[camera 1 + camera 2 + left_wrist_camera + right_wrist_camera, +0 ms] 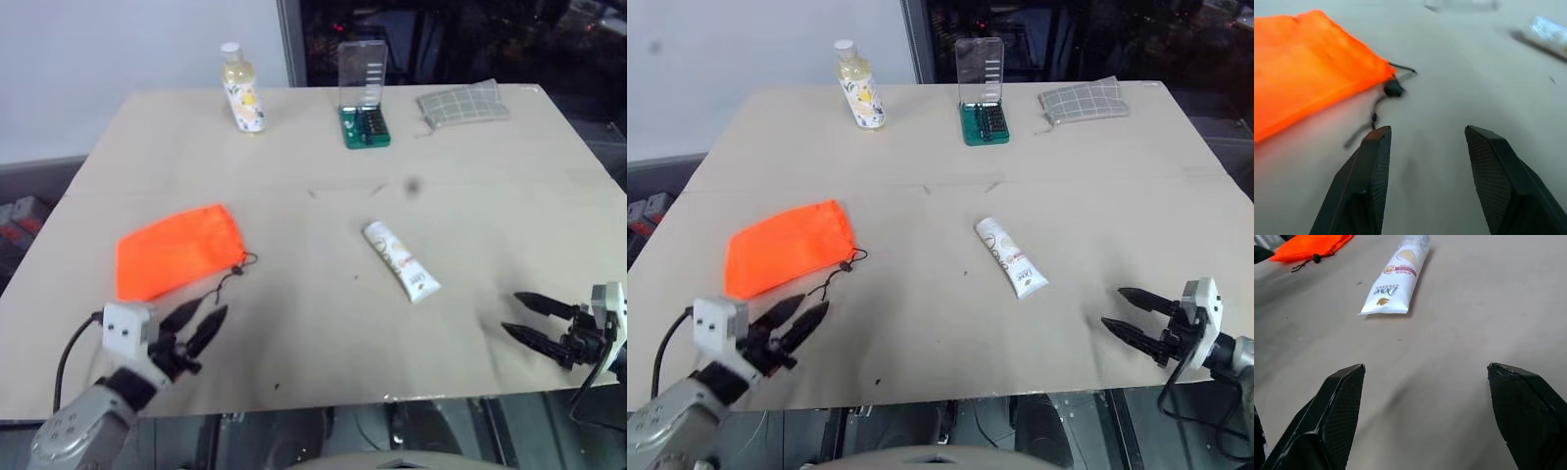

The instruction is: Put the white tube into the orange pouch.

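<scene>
The white tube lies flat near the middle of the tan table, crimped end toward the front edge. Left of it, the orange pouch lies flat, its dark cord trailing from the mouth toward the tube's side. My left gripper hovers open just in front of the pouch's cord, nothing between its fingers. At the front right, my right gripper stands wide open and empty, pointing left toward the tube, a hand's width short of it.
At the table's far edge stand a white-capped bottle of yellowish liquid, a green case with a clear upright lid and a grey checked cloth pouch. Bare tabletop lies between the pouch and the tube.
</scene>
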Controlling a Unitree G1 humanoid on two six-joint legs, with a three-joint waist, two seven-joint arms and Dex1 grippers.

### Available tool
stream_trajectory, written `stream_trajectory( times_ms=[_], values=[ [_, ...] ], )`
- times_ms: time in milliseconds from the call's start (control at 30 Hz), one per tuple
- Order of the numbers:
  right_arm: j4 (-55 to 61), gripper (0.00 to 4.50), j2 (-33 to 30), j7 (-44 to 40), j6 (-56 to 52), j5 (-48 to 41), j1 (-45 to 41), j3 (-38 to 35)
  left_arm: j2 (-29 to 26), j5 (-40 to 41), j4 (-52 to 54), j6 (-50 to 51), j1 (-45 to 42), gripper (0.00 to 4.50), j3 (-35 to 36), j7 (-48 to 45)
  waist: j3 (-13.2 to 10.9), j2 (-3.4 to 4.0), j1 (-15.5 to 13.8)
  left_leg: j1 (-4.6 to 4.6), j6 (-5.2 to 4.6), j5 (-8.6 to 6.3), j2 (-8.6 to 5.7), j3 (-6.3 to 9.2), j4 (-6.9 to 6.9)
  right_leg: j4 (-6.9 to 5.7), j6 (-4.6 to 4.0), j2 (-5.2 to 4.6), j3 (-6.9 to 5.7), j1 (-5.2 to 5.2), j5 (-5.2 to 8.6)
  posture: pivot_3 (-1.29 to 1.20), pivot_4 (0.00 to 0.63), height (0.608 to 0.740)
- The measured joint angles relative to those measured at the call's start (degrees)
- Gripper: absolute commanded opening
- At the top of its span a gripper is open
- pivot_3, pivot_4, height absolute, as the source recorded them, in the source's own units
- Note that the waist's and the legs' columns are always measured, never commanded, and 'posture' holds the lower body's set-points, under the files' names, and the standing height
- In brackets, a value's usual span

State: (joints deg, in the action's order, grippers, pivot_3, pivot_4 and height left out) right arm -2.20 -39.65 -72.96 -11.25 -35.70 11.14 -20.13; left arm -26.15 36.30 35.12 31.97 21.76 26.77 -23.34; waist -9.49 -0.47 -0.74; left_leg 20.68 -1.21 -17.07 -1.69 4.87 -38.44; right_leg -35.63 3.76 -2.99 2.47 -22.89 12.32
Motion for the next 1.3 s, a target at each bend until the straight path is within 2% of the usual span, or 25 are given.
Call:
stream_trajectory(
  times_ms=[133,167,267,333,433,600,900,1033,1067,1133,1200,1233,1300],
  values=[
    [6.23,4.03,1.62,2.35,-4.45,-2.89,-0.77,1.43,-0.63,1.05,0.17,9.91,-10.91,2.45,-1.86,10.02,0.01,0.01,0.2,-0.04,0.05,0.03,-0.02,-0.01,0.0,-0.09,0.01,0.02,0.04,-0.02,-0.03,0.0,0.15,0.74],
    [11.45,4.03,2.0,4.16,-6.91,-4.61,-1.59,2.89,-1.07,0.58,0.03,15.22,-17.32,2.45,-4.22,14.75,0.01,0.01,0.24,-0.01,0.07,0.04,-0.04,-0.01,0.01,-0.11,0.01,0.03,0.06,-0.09,-0.04,0.0,0.15,0.74],
    [17.14,4.03,4.04,7.55,-9.62,-6.09,-3.39,5.21,-0.22,-1.71,-3.38,21.1,-27.32,2.45,-7.35,21.1,0.02,-0.04,-0.02,0.05,0.16,0.09,-0.09,0.1,0.01,-0.14,0.0,0.04,-0.02,-0.13,-0.05,0.0,0.15,0.74],
    [20.48,4.03,5.03,9.27,-10.83,-7.1,-4.38,6.81,0.53,-3.58,-5.86,23.04,-31.48,2.45,-9.11,23.68,0.02,-0.04,-0.01,0.06,0.26,0.15,-0.13,0.1,0.03,-0.16,0.0,0.03,-0.01,-0.15,-0.05,0.0,0.15,0.74],
    [24.87,4.03,6.49,12.53,-13.16,-8.92,-6.16,8.66,3.18,-8.09,-15.0,22.56,-36.95,2.45,-11.64,26.83,0.02,-0.06,0.04,0.11,0.4,0.23,-0.18,0.09,0.05,-0.16,0.0,0.0,0.01,-0.23,-0.05,0.0,0.15,0.74],
    [28.3,4.03,6.91,16.01,-15.0,-10.3,-7.94,9.28,5.31,-12.61,-21.82,22.32,-39.23,2.45,-11.48,30.18,0.03,-0.11,0.05,0.46,0.42,0.24,-0.17,0.08,0.08,-0.18,-0.01,-0.01,0.04,-0.58,-0.05,0.0,0.15,0.74],
    [29.28,4.03,7.37,17.17,-14.71,-9.28,-6.4,11.04,5.32,-18.1,-22.43,22.51,-39.7,2.45,-11.9,31.05,0.05,-0.14,-0.01,0.57,0.42,0.24,-0.2,0.06,0.08,-0.21,0.0,-0.07,0.04,-0.68,-0.06,0.0,0.15,0.74],
    [28.39,4.03,7.39,17.14,-14.59,-8.72,-6.82,11.24,6.96,-19.38,-22.39,24.28,-40.77,2.45,-11.29,32.1,0.06,-0.14,0.02,0.51,0.43,0.25,-0.2,0.08,0.07,-0.29,-0.01,-0.05,0.03,-0.66,-0.07,0.0,0.15,0.74],
    [28.08,4.1,7.57,17.15,-14.42,-8.64,-7.1,11.25,7.82,-19.42,-22.2,25.42,-41.25,1.94,-10.59,32.54,0.09,-0.15,0.02,0.5,0.43,0.25,-0.2,0.07,0.07,-0.29,-0.01,-0.05,0.04,-0.64,-0.07,0.0,0.15,0.74],
    [28.06,4.1,7.8,17.15,-14.11,-8.56,-7.22,11.37,8.36,-19.57,-21.58,26.54,-41.34,1.28,-10.26,33.01,0.13,-0.16,0.07,0.48,0.43,0.25,-0.2,0.07,0.07,-0.3,-0.01,-0.05,0.04,-0.64,-0.07,0.0,0.15,0.74],
    [28.02,4.1,8.02,17.15,-13.79,-8.44,-7.22,11.47,8.71,-20.08,-21.06,27.59,-41.33,0.32,-9.23,33.48,0.14,-0.14,0.19,0.46,0.43,0.25,-0.2,0.04,0.07,-0.3,-0.01,-0.05,0.07,-0.64,-0.07,0.0,0.15,0.74],
    [27.96,4.1,8.07,17.15,-13.58,-8.35,-7.22,11.53,8.76,-20.35,-20.9,27.93,-41.29,0.06,-8.76,33.58,0.14,-0.14,0.2,0.46,0.43,0.25,-0.2,0.04,0.07,-0.3,-0.01,-0.04,0.08,-0.64,-0.07,0.0,0.15,0.74],
    [27.62,4.1,8.21,17.16,-13.46,-8.25,-7.23,11.85,8.89,-20.49,-20.31,28.71,-41.1,0.06,-8.18,33.43,0.16,-0.15,0.16,0.45,0.43,0.25,-0.2,0.04,0.07,-0.3,-0.01,-0.05,0.07,-0.63,-0.07,0.0,0.15,0.74]
  ],
)
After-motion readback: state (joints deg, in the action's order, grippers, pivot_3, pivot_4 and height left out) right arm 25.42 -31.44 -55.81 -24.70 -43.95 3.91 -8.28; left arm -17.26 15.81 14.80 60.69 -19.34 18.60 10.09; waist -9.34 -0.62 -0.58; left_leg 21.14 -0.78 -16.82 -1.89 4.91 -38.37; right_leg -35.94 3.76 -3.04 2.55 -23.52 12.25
